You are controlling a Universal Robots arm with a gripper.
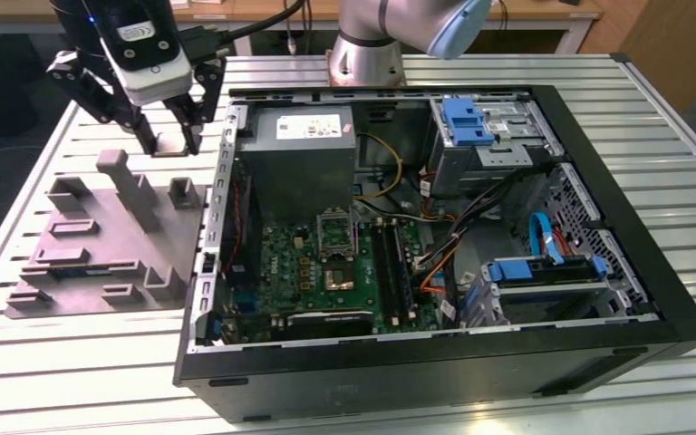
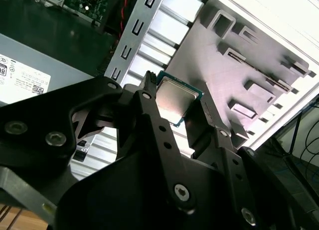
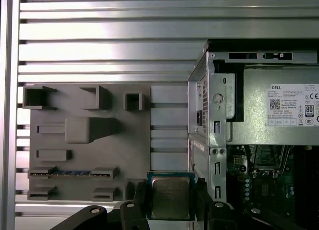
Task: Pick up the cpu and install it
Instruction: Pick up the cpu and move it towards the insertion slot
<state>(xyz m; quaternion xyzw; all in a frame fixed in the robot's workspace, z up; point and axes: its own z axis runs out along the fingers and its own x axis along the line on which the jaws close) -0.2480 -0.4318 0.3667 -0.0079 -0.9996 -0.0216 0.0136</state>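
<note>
The cpu (image 3: 170, 196), a small square chip with a dull silver top and thin blue-green rim, sits clamped between my gripper's black fingers (image 3: 138, 199). The same cpu (image 2: 177, 96) shows edge-on in the second wrist view. My gripper (image 1: 169, 145) hangs above the slatted table, between the grey moulded fixture (image 1: 106, 240) and the wall of the open computer case (image 1: 445, 236). It is shut on the cpu (image 1: 169, 151). Inside the case lies the green motherboard (image 1: 323, 272) with its metal socket frame (image 1: 336, 228), off to the exterior view's right of the gripper.
The grey power supply (image 1: 305, 154) fills the case's back corner nearest the gripper. Drive cages with blue clips (image 1: 469, 122) and loose cables (image 1: 445, 236) crowd the case's far side. The arm's base (image 1: 366, 54) stands behind the case. The fixture's upright posts (image 1: 119, 172) rise below the gripper.
</note>
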